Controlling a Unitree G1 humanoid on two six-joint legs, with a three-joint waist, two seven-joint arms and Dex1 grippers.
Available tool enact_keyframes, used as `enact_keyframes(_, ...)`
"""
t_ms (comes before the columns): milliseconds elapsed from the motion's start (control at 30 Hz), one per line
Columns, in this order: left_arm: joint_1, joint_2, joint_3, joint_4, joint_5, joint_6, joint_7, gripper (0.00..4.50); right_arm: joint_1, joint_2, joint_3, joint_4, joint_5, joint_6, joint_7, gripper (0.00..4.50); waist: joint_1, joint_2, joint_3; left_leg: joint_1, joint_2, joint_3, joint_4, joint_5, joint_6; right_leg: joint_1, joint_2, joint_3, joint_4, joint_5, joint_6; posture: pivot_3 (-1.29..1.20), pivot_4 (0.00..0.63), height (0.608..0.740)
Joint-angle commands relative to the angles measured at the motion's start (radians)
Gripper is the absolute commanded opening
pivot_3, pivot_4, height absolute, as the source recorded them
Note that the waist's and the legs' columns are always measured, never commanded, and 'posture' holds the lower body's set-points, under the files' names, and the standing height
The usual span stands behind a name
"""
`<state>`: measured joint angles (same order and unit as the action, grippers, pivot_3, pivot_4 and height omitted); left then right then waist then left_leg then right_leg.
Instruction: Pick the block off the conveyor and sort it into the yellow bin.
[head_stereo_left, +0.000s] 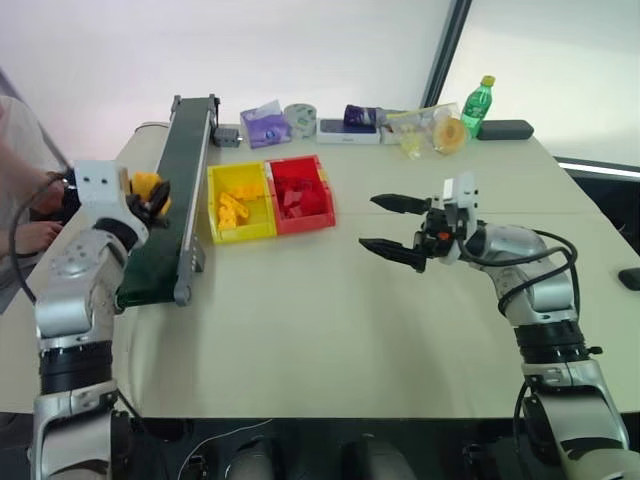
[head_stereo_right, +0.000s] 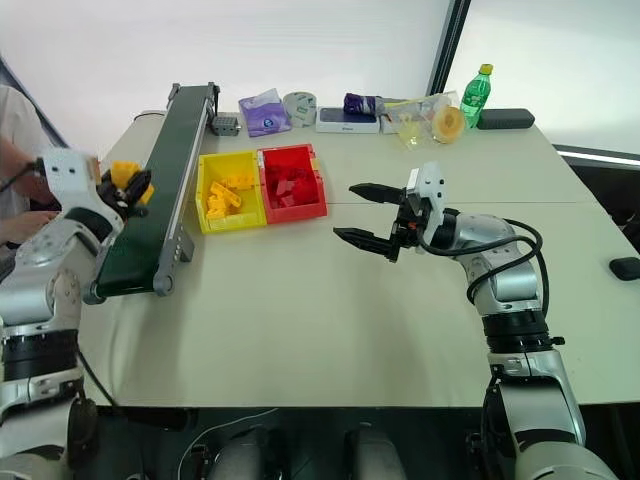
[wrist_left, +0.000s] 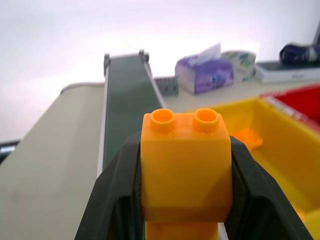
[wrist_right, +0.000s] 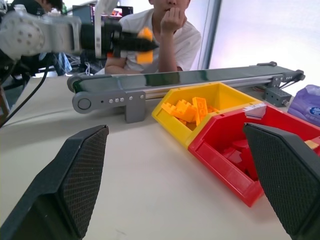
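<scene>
Above the belt, the left gripper was clamped on the block; carrying it toward three o'clock, level over the yellow bin, seemed best, the right gripper gaping empty.

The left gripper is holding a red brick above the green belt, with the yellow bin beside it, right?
Not quite. The brick in the left gripper is yellow-orange, not red, as the left wrist view shows. The rest holds: it is held above the green belt, with the yellow bin beside it.

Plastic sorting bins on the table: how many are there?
2: a yellow rectangular plastic bin beside the dark green conveyor belt, and a red plastic bin touching its far side.
</scene>
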<state>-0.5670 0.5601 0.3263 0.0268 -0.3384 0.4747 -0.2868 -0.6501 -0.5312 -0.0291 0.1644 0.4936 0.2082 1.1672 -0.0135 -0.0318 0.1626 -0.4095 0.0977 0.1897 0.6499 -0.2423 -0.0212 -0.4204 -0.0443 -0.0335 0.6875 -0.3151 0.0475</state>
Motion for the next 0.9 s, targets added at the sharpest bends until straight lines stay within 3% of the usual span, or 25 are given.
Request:
enact_keyframes(33, -0.084, -0.04, -0.028, 0.049, 0.011, -0.017, 0.019, 1.36, -0.029, -0.004, -0.026, -0.004, 0.002, -0.023, 0.0, 4.5, 0.002, 0.0, 0.0, 0.0, 0.0, 0.0, 0.0, 0.0, 0.0, 0.0, 0.0, 0.0, 0.0, 0.0, 0.0, 0.0, 0.15, 0.74)
enact_keyframes(233, -0.343, -0.144, -0.08, 0.469, 0.095, -0.161, 0.08, 1.36, 0.0, -0.016, -0.033, -0.041, 0.009, -0.01, -0.005, 4.5, 0.002, 0.0, 0.0, 0.0, -0.002, 0.0, 0.002, 0.0, 0.0, 0.001, 0.001, -0.001, 0.0, 0.0, 0.0, 0.0, 0.15, 0.74)
enact_keyframes(533, -0.509, -0.199, -0.116, 0.849, 0.141, -0.371, 0.005, 1.36, 0.056, -0.024, -0.048, -0.114, 0.016, 0.013, -0.041, 4.5, -0.003, 0.0, 0.0, 0.0, -0.002, 0.001, -0.001, 0.0, 0.0, -0.002, 0.002, -0.002, -0.001, 0.0, 0.0, 0.0, 0.15, 0.74)
enact_keyframes(733, -0.547, -0.189, -0.112, 0.945, 0.156, -0.452, 0.0, 4.26, 0.063, -0.03, -0.056, -0.12, 0.017, 0.017, -0.046, 4.5, -0.002, 0.0, 0.0, 0.0, -0.002, 0.001, 0.0, 0.0, 0.0, -0.002, 0.002, -0.002, 0.0, 0.0, 0.0, 0.0, 0.15, 0.74)
enact_keyframes(900, -0.483, -0.169, -0.111, 0.784, 0.134, -0.43, -0.075, 4.4, 0.055, -0.026, -0.051, -0.106, 0.014, 0.009, -0.041, 4.5, -0.002, 0.0, 0.0, -0.001, -0.002, 0.001, 0.0, 0.0, 0.0, -0.002, 0.002, -0.002, 0.0, 0.0, 0.0, 0.0, 0.15, 0.74)
